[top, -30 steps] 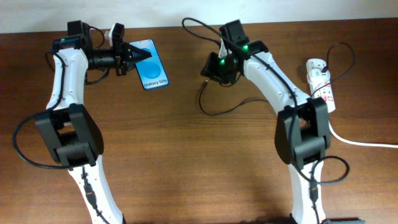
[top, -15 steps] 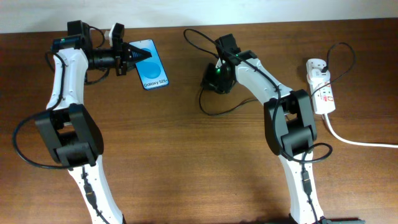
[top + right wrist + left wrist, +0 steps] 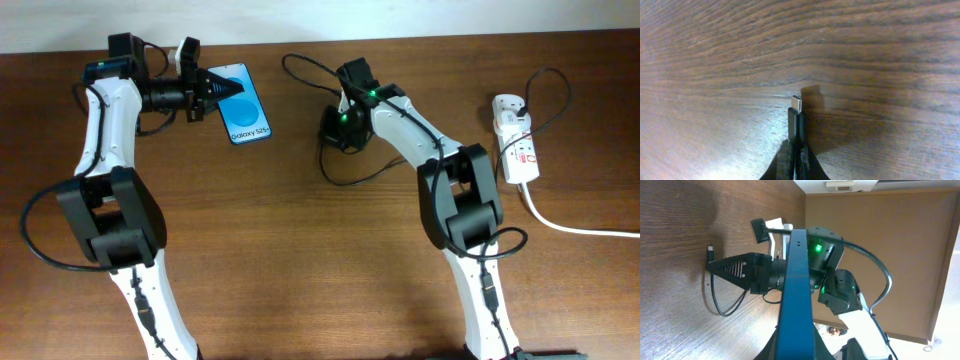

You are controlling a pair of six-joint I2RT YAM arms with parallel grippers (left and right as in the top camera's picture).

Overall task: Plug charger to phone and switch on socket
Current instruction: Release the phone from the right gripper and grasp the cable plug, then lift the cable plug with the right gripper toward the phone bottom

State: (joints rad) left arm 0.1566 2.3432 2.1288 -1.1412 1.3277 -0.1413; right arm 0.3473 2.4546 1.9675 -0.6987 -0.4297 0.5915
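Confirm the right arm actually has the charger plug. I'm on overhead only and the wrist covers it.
Observer: Yes. The right wrist view shows the charger plug pinched between the right fingers, with its metal tip sticking out ahead.
Operator: Tip on the table?
Observer: Cannot tell. Its shadow falls right beside it on the table.
Operator: Left side secure?
Observer: The left wrist view shows the phone edge-on, clamped in the left fingers.
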